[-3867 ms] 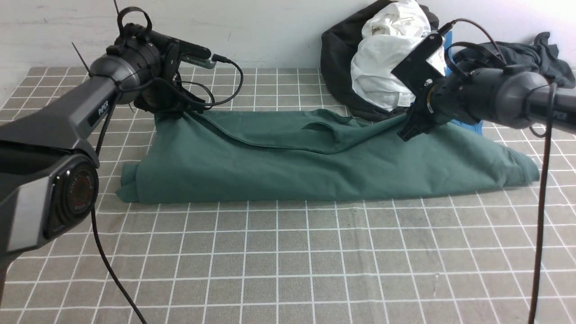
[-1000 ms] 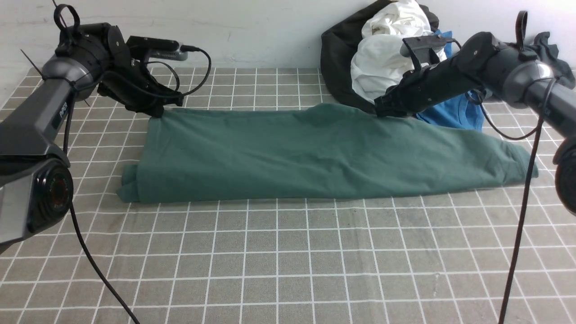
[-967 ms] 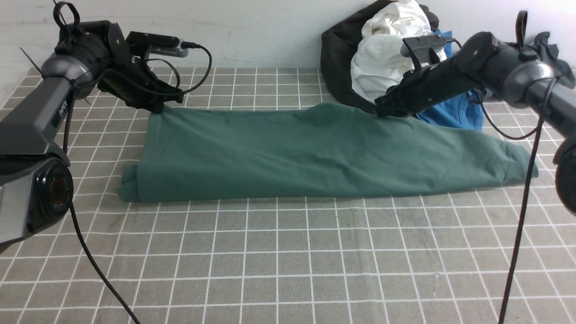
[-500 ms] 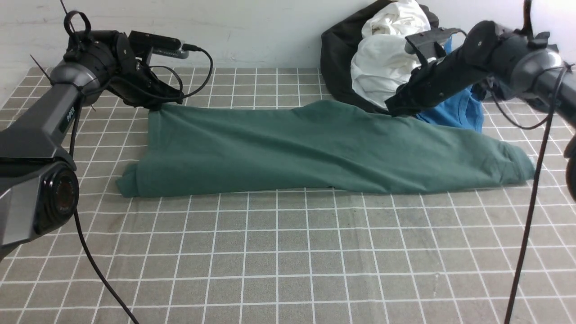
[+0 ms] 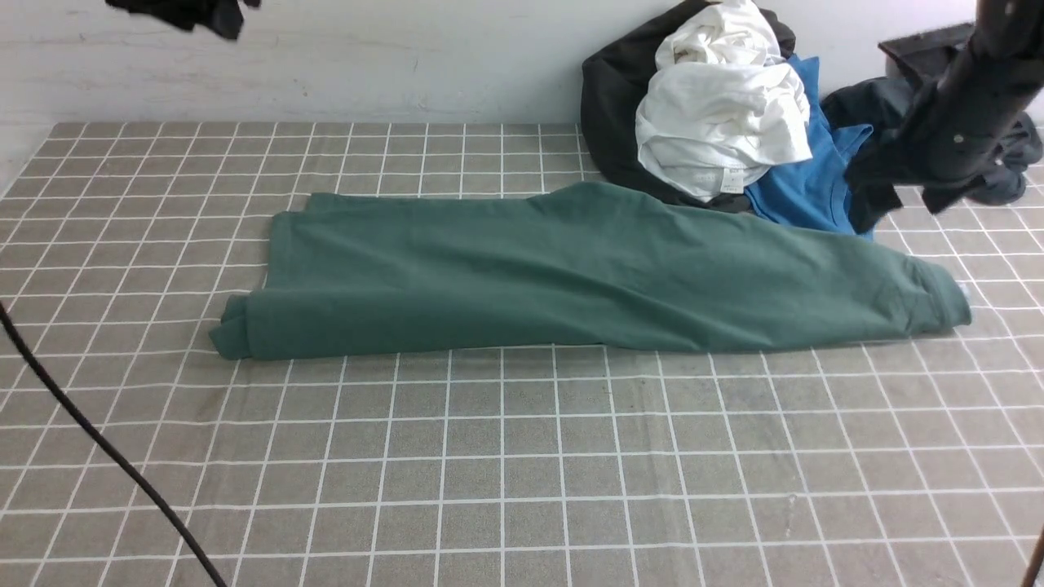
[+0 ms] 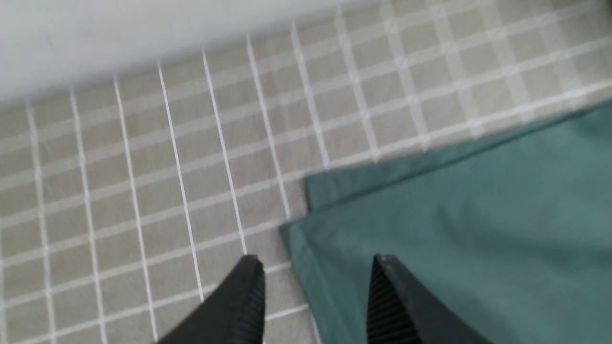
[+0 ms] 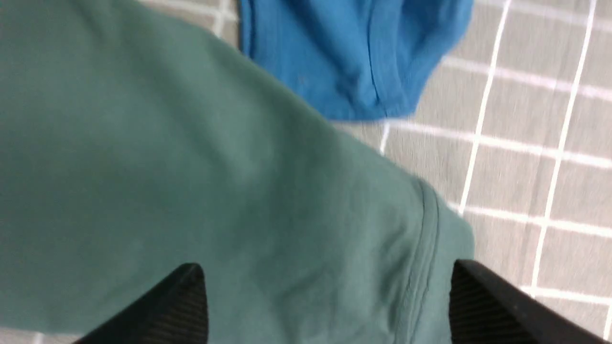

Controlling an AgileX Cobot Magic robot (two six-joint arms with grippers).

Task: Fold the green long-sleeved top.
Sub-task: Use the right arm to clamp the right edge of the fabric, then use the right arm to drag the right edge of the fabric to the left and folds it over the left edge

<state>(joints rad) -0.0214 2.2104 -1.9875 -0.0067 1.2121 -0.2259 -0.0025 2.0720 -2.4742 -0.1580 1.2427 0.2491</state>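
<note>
The grid mat (image 5: 522, 456) fills the scene. The top (image 5: 571, 277) lies flat across the mat's far half, folded lengthwise into a long band. One end is bunched at the robot's left and a hemmed end lies at the right.

Behind the top's right half, against its far edge, sits a heap: a black garment (image 5: 612, 122), a white garment (image 5: 718, 122) on it, and a blue shirt (image 5: 803, 187) just beside the top. A grey garment (image 5: 864, 110) lies farther right behind the top.

The right arm (image 5: 954, 122) hangs above the top's far right end. The right gripper (image 7: 325, 274) is over the hemmed end, its jaws wide apart and empty.

The left arm (image 5: 179, 12) is high above the top's far left corner. The left gripper (image 6: 315, 265) is over that corner, its jaws apart and gripping nothing.

A black cable (image 5: 98, 440) crosses the mat in front of the top's left end.
</note>
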